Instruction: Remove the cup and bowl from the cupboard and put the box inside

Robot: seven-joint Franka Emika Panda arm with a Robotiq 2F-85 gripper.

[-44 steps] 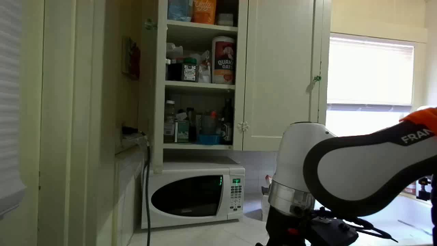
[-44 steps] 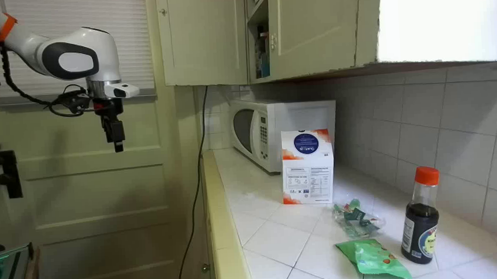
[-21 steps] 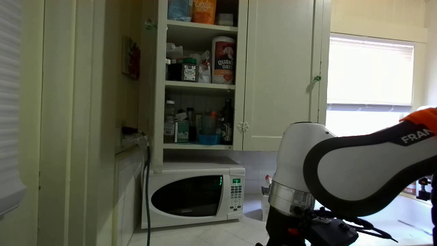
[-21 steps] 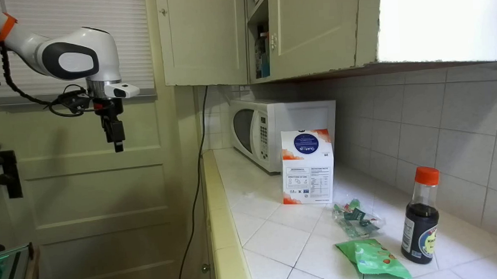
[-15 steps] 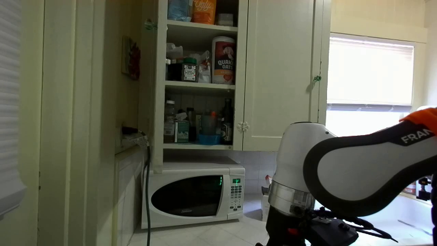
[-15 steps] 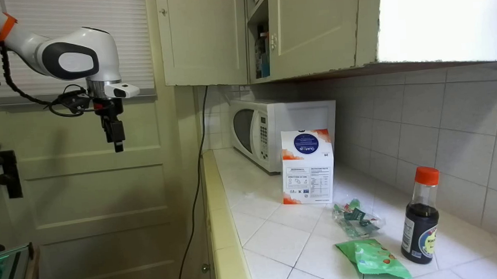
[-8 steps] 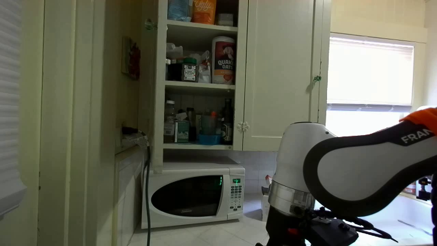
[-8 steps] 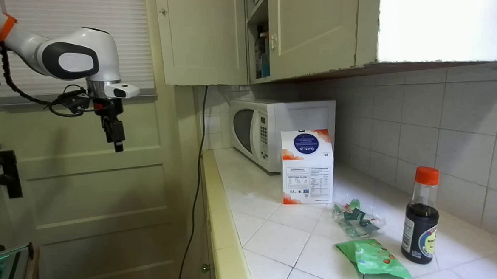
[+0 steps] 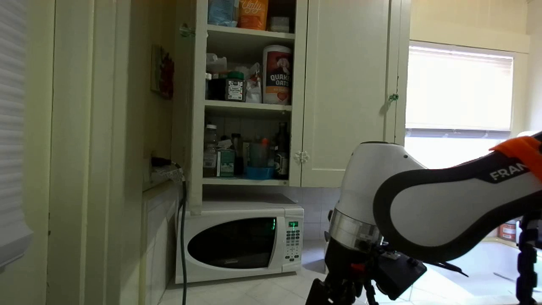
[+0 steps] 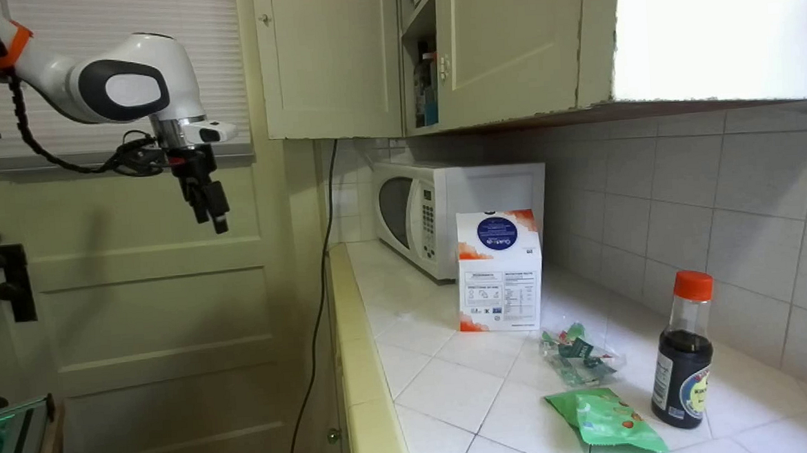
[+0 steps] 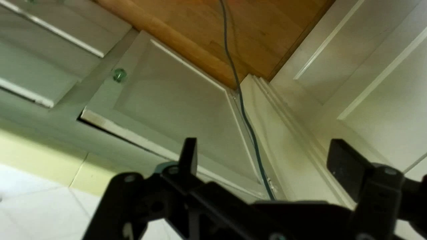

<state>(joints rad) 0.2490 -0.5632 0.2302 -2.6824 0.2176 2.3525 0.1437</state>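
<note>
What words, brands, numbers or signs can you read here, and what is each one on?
"Ugly": orange bag in the cupboard
"QUAKE OATS", first word's end unclear: round tub
"FRAN", rest hidden: robot arm
Too small or blurred to read: print on the white carton, red-capped bottle, microwave, green-lidded jar, clear wrapper

Above and left of the pincer [image 11: 263, 154], in an exterior view, we read "QUAKE", its end out of sight, over "OATS" on the canister [image 9: 277, 76]. Higher up we make out "Ugly" on the orange bag [image 9: 253, 17]. Nearer the pincer, the green characters on the microwave [image 9: 233, 243] are too small for us. Above and right of it, the arm [image 9: 436, 212] bears "FRAN", cut off by orange cloth [image 9: 521, 153]. Below and right of the pincer, in an exterior view, print on the white carton [image 10: 499, 271] and red-capped bottle [image 10: 684, 367] stays blurred.
</note>
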